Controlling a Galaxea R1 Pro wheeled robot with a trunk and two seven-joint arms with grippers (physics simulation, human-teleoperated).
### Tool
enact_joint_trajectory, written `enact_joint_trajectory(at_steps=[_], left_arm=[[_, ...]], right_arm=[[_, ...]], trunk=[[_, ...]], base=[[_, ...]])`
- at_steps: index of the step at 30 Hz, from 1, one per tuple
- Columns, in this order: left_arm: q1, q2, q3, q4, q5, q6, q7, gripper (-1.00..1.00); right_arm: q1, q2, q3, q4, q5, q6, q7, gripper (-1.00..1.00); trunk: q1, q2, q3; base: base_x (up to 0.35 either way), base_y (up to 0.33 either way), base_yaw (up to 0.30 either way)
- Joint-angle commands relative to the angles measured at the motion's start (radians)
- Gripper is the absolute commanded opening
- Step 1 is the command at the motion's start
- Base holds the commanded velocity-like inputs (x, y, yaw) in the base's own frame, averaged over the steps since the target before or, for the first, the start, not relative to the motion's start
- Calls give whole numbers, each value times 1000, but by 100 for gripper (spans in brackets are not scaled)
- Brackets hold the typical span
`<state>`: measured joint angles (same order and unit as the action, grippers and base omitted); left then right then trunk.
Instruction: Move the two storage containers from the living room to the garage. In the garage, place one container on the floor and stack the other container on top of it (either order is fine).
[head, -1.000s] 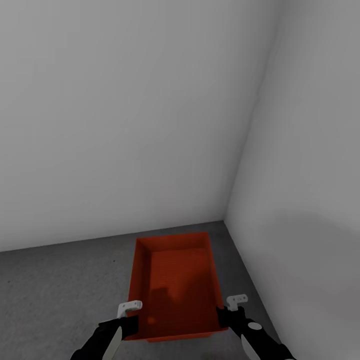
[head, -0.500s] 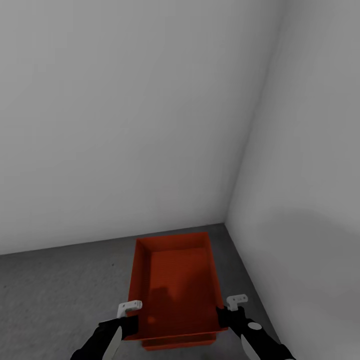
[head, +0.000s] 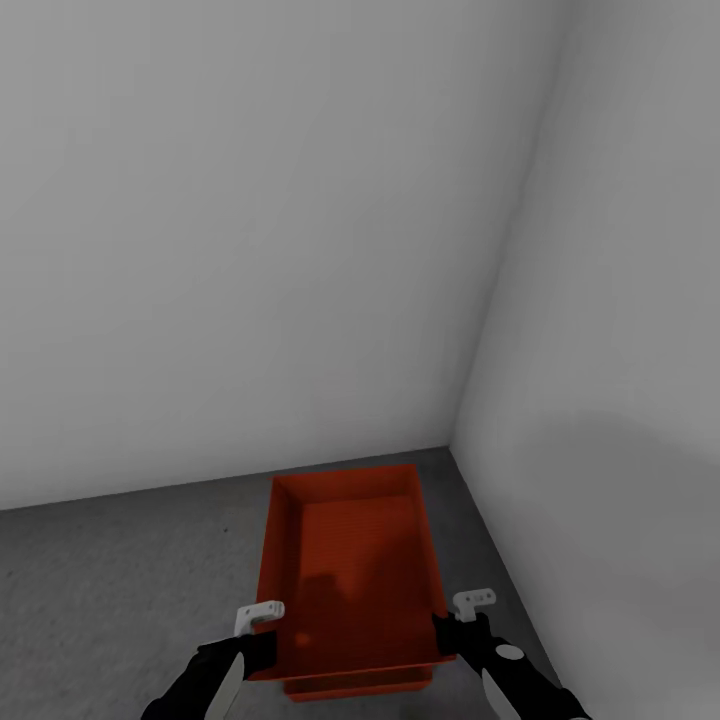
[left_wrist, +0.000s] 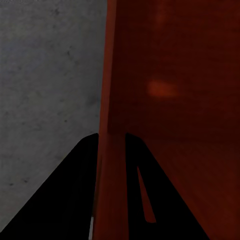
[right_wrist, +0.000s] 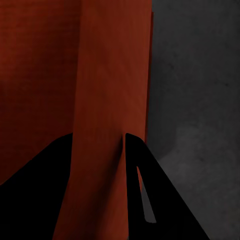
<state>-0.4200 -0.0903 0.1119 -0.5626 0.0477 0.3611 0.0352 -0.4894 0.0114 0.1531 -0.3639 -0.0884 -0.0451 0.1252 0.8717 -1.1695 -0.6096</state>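
Beneath the held container (head: 350, 570), a second container's edge (head: 360, 685) now shows; left hand (head: 262, 640) and right hand (head: 452, 628) pinch its side walls.

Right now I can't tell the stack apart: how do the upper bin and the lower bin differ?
The upper bin shows its whole open inside; the lower bin shows just a strip of wall below it. The left claw and right claw each clamp an upper bin wall; no claw touches the lower bin. Both are orange-red.
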Motion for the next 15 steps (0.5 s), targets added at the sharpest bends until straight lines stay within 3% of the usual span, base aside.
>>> enact_joint_trajectory(at_steps=[1,15], left_arm=[[-1,14,6,-34,-23,-31,28,-100],[-1,14,6,-34,-23,-31,28,-100]], right_arm=[[0,-1,30,3,-11,-4,31,-100],[0,-1,29,3,-13,-4,31,-100]], trunk=[[0,-1,-1],[0,-1,-1]], base=[[0,0,0],[0,0,0]])
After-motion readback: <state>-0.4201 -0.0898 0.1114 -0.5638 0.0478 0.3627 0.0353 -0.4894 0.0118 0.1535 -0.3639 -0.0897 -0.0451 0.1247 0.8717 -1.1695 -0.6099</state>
